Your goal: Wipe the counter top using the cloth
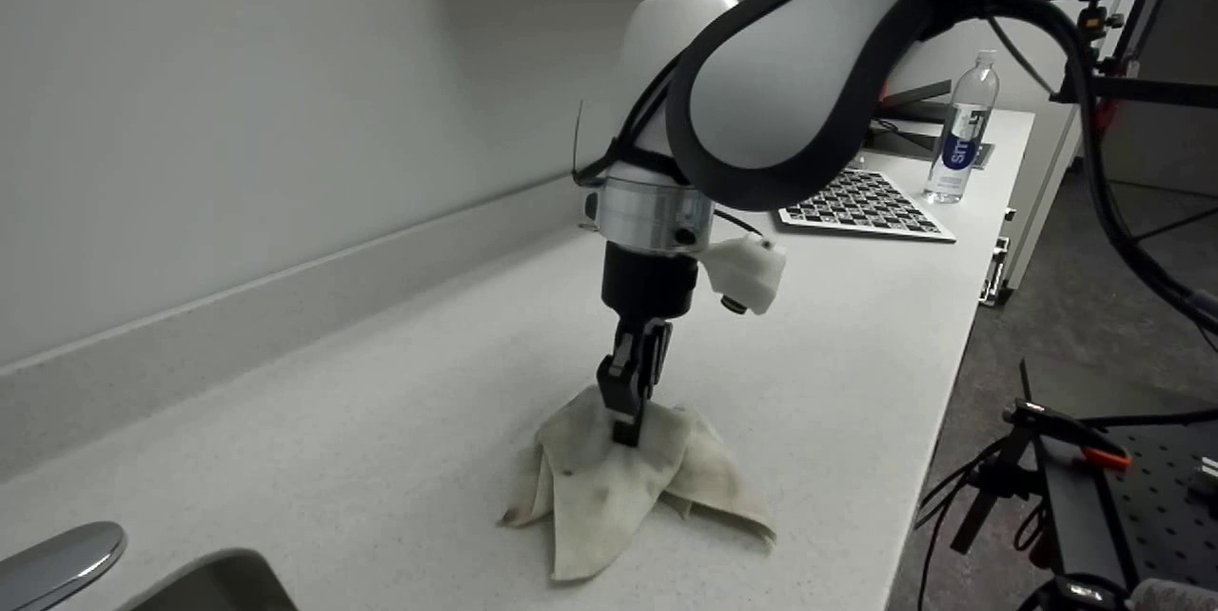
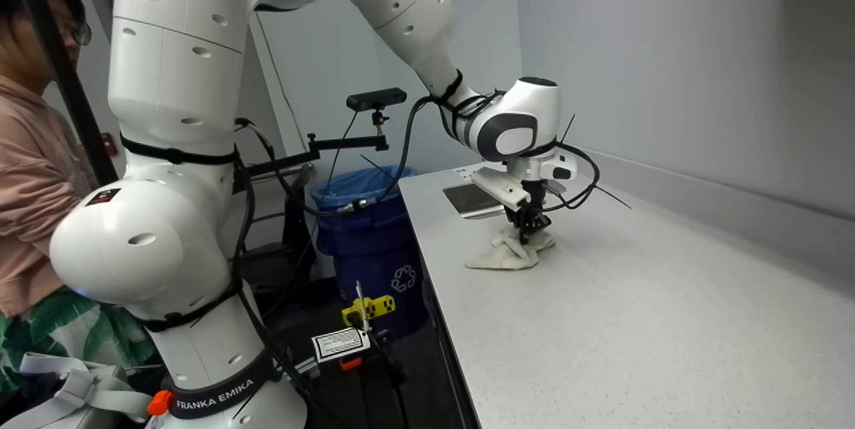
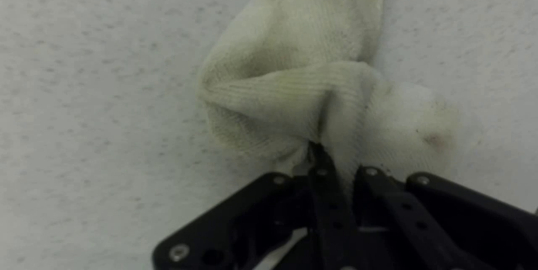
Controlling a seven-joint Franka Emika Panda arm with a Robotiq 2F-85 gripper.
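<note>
At the lower left of an exterior view, a rounded metal piece [image 1: 67, 561] shows against the counter [image 1: 381, 440]. Right of it, low in mid-frame, the cloth [image 1: 609, 508] lies on the counter, drawn up to a peak, its long axis roughly left to right: one corner points lower left, a middle flap toward the bottom edge, another corner lower right. At the peak the gripper [image 1: 627, 430] points straight down, closed with a fold of cloth pinched in it. Toward the upper right are the mat [image 1: 861, 205] and, beside it, an upright bottle [image 1: 962, 135]. In an exterior view, a bin [image 2: 367, 242] stands left of the counter; right of it the cloth's long axis slants from lower left to upper right, the tapered end pointing left. In the wrist view, one fold points left, a longer part runs past the top edge, a flap points right.
</note>
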